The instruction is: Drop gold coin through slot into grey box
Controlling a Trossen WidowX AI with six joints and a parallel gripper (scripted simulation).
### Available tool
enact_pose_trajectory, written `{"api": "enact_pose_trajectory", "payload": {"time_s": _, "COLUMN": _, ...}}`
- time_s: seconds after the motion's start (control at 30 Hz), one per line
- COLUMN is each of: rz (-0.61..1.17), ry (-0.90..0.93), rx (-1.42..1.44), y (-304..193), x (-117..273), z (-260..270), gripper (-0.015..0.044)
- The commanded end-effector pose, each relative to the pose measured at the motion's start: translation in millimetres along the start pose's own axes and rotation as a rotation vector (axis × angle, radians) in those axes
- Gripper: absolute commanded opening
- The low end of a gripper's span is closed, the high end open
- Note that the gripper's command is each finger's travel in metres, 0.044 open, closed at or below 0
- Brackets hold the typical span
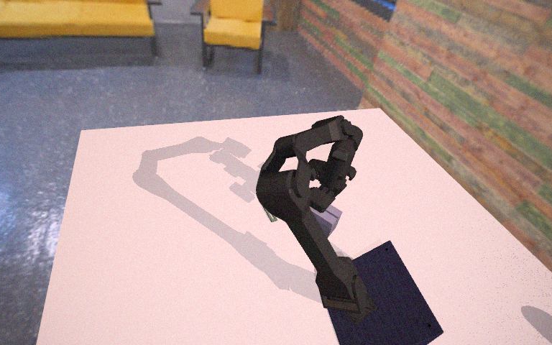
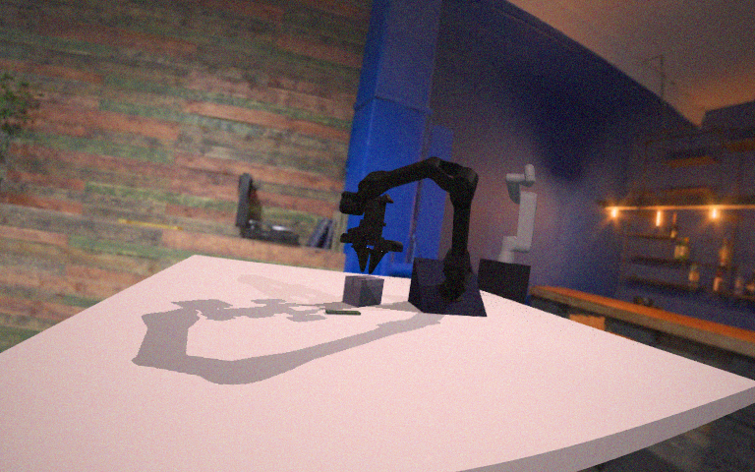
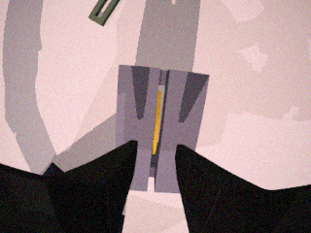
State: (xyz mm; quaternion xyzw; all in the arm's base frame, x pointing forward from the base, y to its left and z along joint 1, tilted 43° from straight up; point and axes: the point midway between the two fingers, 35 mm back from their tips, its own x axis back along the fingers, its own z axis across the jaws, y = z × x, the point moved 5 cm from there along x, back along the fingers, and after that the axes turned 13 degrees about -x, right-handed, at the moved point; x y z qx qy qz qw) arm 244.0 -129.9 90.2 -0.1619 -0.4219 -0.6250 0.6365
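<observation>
The grey box (image 1: 333,215) (image 2: 363,292) (image 3: 127,97) stands closed on the table, its lid slot running lengthwise in the wrist view. The gold coin (image 3: 157,118) shows there as a thin strip along the slot, on edge; no gold stands above the lid in the exterior view. How deep it sits is hard to tell. My gripper (image 2: 367,270) (image 3: 157,149) points down above the box, its black fingers parted with nothing between them. The dark-green holder (image 1: 273,220) (image 2: 342,312) (image 3: 96,21) lies beside the box, and the part in view holds no coin.
My arm (image 1: 309,239) (image 2: 460,222) arches over the box and hides part of it in the top view. The dark blue base block (image 1: 392,286) (image 2: 429,292) stands close to the box. The arm's shadow crosses the pale table (image 1: 99,256) (image 2: 370,397).
</observation>
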Motion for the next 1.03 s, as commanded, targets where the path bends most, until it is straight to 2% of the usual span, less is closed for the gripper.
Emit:
{"api": "enact_pose_trajectory", "payload": {"time_s": 0.0, "rz": -0.001, "ry": -0.001, "rx": 0.002, "y": 0, "x": 0, "z": 0, "gripper": 0.0161}}
{"api": "enact_pose_trajectory", "payload": {"time_s": 0.2, "rz": -0.001, "ry": -0.001, "rx": 0.002, "y": 0, "x": 0, "z": 0, "gripper": 0.0161}}
{"api": "enact_pose_trajectory", "payload": {"time_s": 0.5, "rz": 0.0, "ry": -0.001, "rx": 0.0, "y": 0, "x": 21, "z": 0, "gripper": 0.0397}}
{"api": "enact_pose_trajectory", "payload": {"time_s": 0.57, "rz": 0.0, "ry": 0.0, "rx": -0.002, "y": -1, "x": 40, "z": 1, "gripper": 0.044}}
{"api": "enact_pose_trajectory", "payload": {"time_s": 0.67, "rz": -0.001, "ry": 0.005, "rx": -0.005, "y": -3, "x": 62, "z": 3, "gripper": 0.044}}
{"api": "enact_pose_trajectory", "payload": {"time_s": 1.0, "rz": -0.001, "ry": 0.005, "rx": -0.005, "y": -3, "x": 62, "z": 3, "gripper": 0.044}}
